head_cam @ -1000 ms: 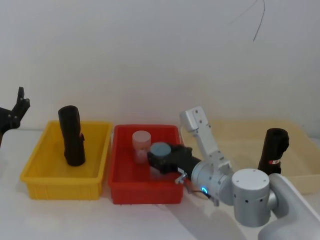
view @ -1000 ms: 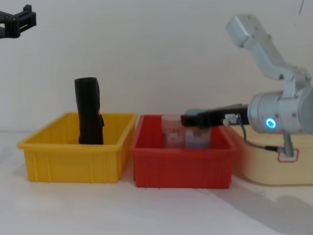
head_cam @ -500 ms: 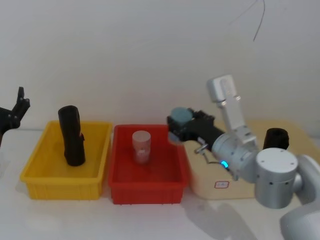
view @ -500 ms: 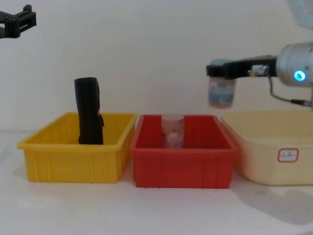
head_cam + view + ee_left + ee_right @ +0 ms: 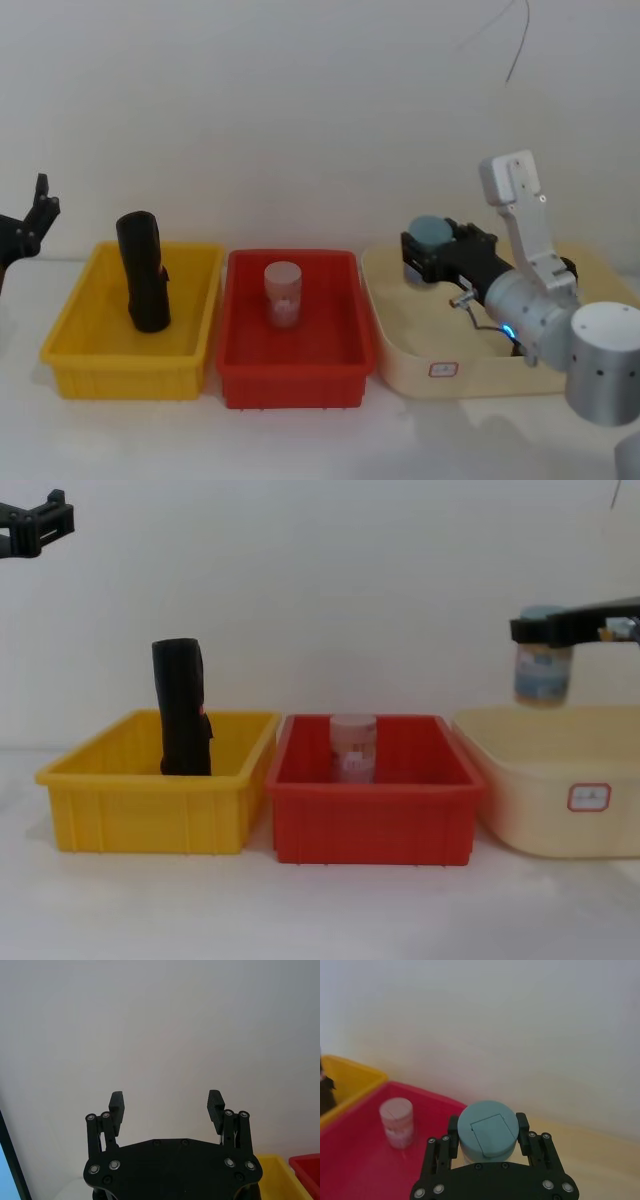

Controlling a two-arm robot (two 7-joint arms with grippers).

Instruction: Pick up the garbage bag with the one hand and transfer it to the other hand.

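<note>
Standing upright in the yellow plastic bin (image 5: 75, 345), the tall black roll of garbage bag (image 5: 143, 272) is left untouched, while a clear jar with a pale blue lid (image 5: 430, 245) is clamped in the right tool (image 5: 487, 1132) over the cream tub (image 5: 400, 370), seemingly for setting down, and the left tool (image 5: 166, 1105) is held high, fingers apart.

- Open air above the yellow bin (image 5: 70, 345); inside, only the garbage bag (image 5: 143, 272) upright near the back, rising above the walls.
- Red bin (image 5: 240, 372) mostly bare, one pale jar (image 5: 283, 292) standing mid-back.
- Over the cream tub (image 5: 400, 368), blocked by the right gripper (image 5: 422, 258) clamped on a blue-lidded jar (image 5: 541, 669).
- Far left, high up: left gripper (image 5: 166, 1103), fingers spread.
</note>
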